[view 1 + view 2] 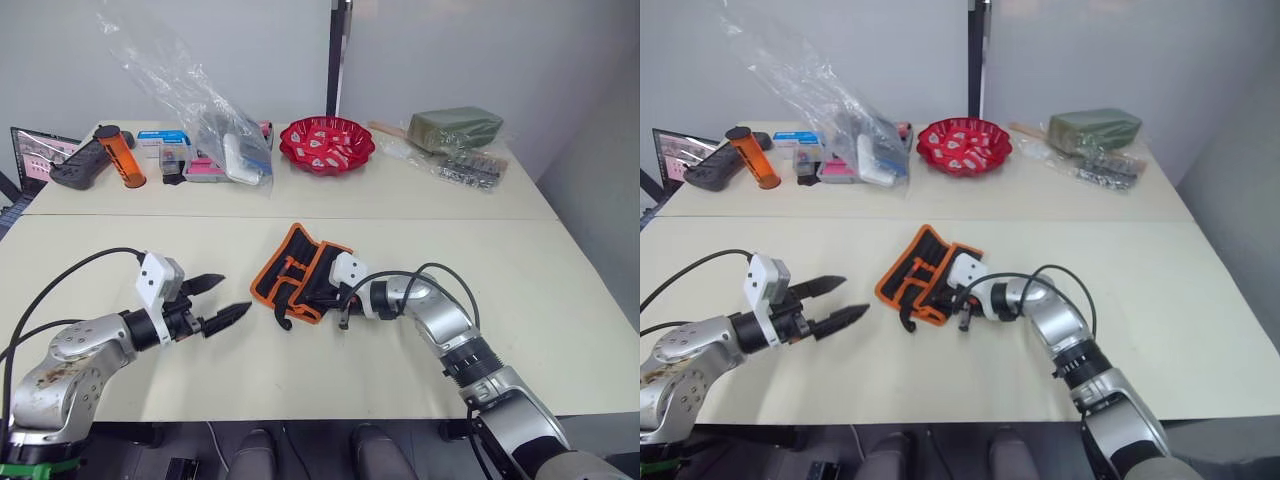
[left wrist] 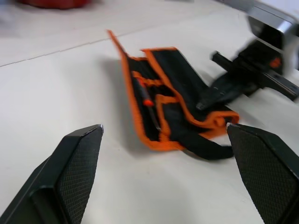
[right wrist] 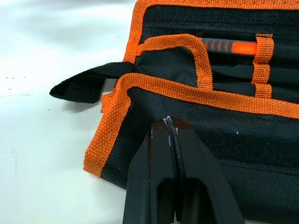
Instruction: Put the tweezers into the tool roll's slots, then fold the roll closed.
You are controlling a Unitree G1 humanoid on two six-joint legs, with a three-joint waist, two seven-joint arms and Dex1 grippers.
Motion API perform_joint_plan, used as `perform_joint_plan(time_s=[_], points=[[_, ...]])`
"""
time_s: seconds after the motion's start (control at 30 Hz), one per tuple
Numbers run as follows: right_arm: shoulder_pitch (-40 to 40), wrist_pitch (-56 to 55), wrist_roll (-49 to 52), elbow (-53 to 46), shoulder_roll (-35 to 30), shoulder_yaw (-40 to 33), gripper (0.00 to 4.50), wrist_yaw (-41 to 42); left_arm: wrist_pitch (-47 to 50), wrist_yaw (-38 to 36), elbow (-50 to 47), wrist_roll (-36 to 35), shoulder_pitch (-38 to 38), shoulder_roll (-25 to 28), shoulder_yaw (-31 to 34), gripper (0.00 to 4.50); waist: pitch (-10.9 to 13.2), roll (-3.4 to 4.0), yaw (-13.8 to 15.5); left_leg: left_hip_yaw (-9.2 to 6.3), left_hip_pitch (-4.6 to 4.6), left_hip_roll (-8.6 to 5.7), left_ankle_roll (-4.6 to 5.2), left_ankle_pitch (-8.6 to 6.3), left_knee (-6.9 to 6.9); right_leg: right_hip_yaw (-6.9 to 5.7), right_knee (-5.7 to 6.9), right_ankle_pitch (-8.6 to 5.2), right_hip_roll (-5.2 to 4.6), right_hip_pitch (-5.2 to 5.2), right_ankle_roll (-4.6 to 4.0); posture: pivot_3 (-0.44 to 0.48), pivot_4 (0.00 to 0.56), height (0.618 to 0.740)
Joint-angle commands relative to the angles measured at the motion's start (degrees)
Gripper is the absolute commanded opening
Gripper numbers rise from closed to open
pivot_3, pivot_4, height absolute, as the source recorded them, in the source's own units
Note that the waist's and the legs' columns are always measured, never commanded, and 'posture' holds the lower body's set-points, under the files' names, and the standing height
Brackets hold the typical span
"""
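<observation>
- Lying partly folded on the near table (image 1: 120, 235), between the two arms: the tool roll (image 1: 298, 270), black with orange edging, one flap raised on the side toward the left arm.
- Trailing out from the roll's near corner onto the tabletop: a small black strap (image 1: 281, 318).
- Showing across the roll's inner face in the right wrist view: the slots (image 3: 243, 70), edged in orange trim, with dark slim tweezers (image 3: 233, 72) tucked under an orange loop and an orange-marked tool (image 3: 229, 47) just beside them.
- Pressing against the roll's outer black flap at its right edge: the right gripper (image 1: 344, 308), fingers clenched together with no gap, nothing visibly held between them.
- Hovering above the table to the left of the roll, apart from it: the left gripper (image 1: 218, 301), fingers (image 2: 74, 172) released and spread wide, tips pointing toward the roll.
- Sitting on the far table, well apart from the roll: a red bowl (image 1: 327, 143) holding small white-and-red pieces.
- Resting to the left of the bowl: a crumpled clear plastic bag (image 1: 215, 120), some small boxes (image 1: 165, 145), and an orange cylinder (image 1: 122, 158) beside a black device (image 1: 76, 168).
- Lying at the far table's right end: a green packet (image 1: 455, 127) and a wrapped dark bundle (image 1: 468, 169).
</observation>
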Motion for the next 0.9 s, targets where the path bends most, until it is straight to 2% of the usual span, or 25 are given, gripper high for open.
perform_joint_plan(time_s=[0.03,0.27,0.43,0.53,0.67,0.8,0.87,0.9], points=[[2.01,3.78,-3.52,3.34,-0.41,0.89,0.03,-2.77,1.43,3.10,2.96,-0.36,-3.67,-1.76,0.62,4.50,-0.01,-0.01,0.17,0.00,0.00,0.00,0.00,0.00,0.02,0.00,0.00,0.03,0.00,0.00,0.04,0.000,0.150,0.740],[3.46,7.20,-2.76,0.56,-0.04,0.30,0.03,-3.93,7.82,6.39,7.28,-2.13,-10.72,-7.21,-2.85,4.50,-0.03,-0.02,0.98,0.00,0.01,-0.01,0.00,0.01,0.05,0.00,0.02,0.09,0.01,0.02,0.11,0.000,0.150,0.740],[3.77,8.29,-2.57,-0.48,-0.28,-0.23,0.03,-4.49,8.69,6.57,9.78,0.76,-11.78,-8.77,-6.78,4.50,-0.04,0.00,0.98,0.00,0.00,-0.01,0.00,0.01,0.04,0.01,0.03,0.10,0.01,0.00,0.13,0.000,0.150,0.740],[3.96,8.64,-2.54,-0.83,-0.26,-0.52,0.00,-4.63,9.28,7.19,11.23,-0.52,-12.83,-10.83,-6.01,3.67,-0.04,-0.01,1.02,0.00,-0.03,-0.02,0.00,0.01,0.05,0.01,0.02,0.10,0.01,0.01,0.13,0.000,0.150,0.740],[4.51,9.23,-2.39,-1.67,-0.35,-0.73,0.00,-4.68,9.99,6.93,11.09,-0.83,-13.98,-11.37,-5.95,2.32,-0.04,-0.01,1.07,-0.01,-0.03,-0.02,0.00,0.01,0.05,0.01,0.02,0.10,0.01,0.00,0.14,0.000,0.150,0.740],[4.86,9.62,-2.24,-2.26,-0.37,-0.84,0.00,-4.37,10.31,6.10,11.58,0.25,-15.78,-10.24,-6.79,0.88,-0.04,0.00,1.13,-0.01,-0.06,-0.04,0.00,0.01,0.06,0.02,0.01,0.10,0.00,0.00,0.14,0.000,0.150,0.740],[4.94,9.47,-2.30,-2.37,-0.29,-0.76,0.00,-4.32,9.94,4.79,11.25,2.18,-16.32,-9.15,-9.49,0.19,-0.04,0.00,1.12,-0.01,-0.06,-0.04,0.00,0.01,0.05,0.01,0.01,0.10,0.01,-0.01,0.14,0.000,0.150,0.740],[4.96,9.43,-2.32,-2.40,-0.26,-0.73,0.00,-4.32,10.04,4.61,11.29,2.34,-16.57,-9.13,-9.96,0.01,-0.03,0.00,1.13,-0.01,-0.06,-0.04,0.00,0.01,0.05,0.02,0.00,0.10,0.00,-0.01,0.14,0.000,0.150,0.740]])
